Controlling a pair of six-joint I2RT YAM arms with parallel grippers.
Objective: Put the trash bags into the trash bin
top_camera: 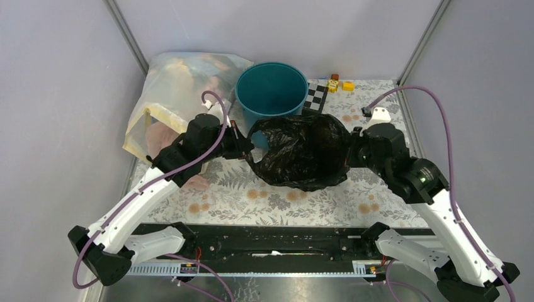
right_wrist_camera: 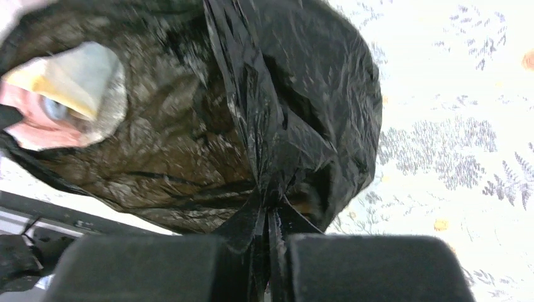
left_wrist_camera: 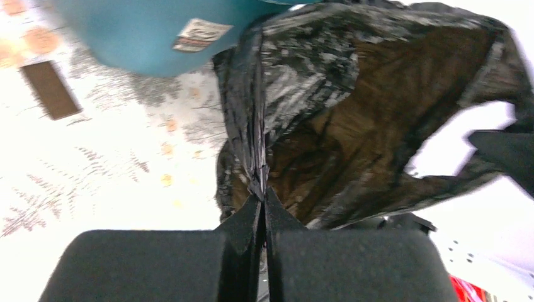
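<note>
One crinkly glossy black plastic bag (top_camera: pixel 302 151) spans the frame's centre, just below one round teal plastic bin (top_camera: pixel 277 88). The left fingers (left_wrist_camera: pixel 157 264) clamp its left edge, the right fingers (right_wrist_camera: pixel 378 267) its right edge.

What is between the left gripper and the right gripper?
Only the black bag, spread between the left gripper and the right gripper, each shut on one edge of it. The top view shows this.

Translucent clothes bag (top_camera: pixel 170 94), checkered card (top_camera: pixel 316 97), yellow blocks (top_camera: pixel 347 86), floral tablecloth (top_camera: pixel 252 198).
</note>
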